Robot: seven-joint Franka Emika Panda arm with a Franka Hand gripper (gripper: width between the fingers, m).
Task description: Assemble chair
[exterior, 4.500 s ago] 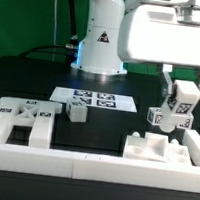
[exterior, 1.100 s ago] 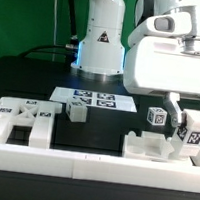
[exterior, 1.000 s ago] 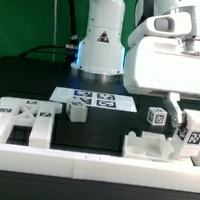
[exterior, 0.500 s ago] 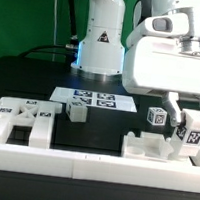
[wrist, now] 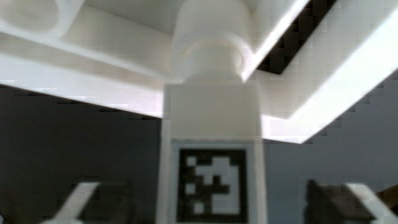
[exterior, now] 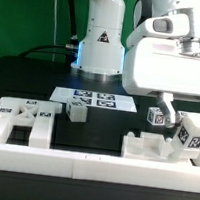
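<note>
My gripper (exterior: 185,114) hangs low over the exterior view's right side. A white chair leg (exterior: 195,134) with a black-and-white tag stands tilted between its fingers, against the white seat part (exterior: 148,147). In the wrist view the leg (wrist: 214,120) runs up the middle to the white seat part (wrist: 107,60). Dark gaps separate the leg from both fingertips (wrist: 71,205), so the gripper (wrist: 210,208) is open around it. A small tagged block (exterior: 156,117) stands just behind the seat part. White back pieces (exterior: 20,119) lie at the exterior view's left.
A small tagged white block (exterior: 76,111) sits near the middle. The marker board (exterior: 93,99) lies flat behind it. The long white border wall (exterior: 90,167) runs along the front. The robot base (exterior: 99,43) stands at the back.
The visible finger has moved toward the exterior view's left, away from the leg. The leg, already tilted half a second ago, now leans further.
</note>
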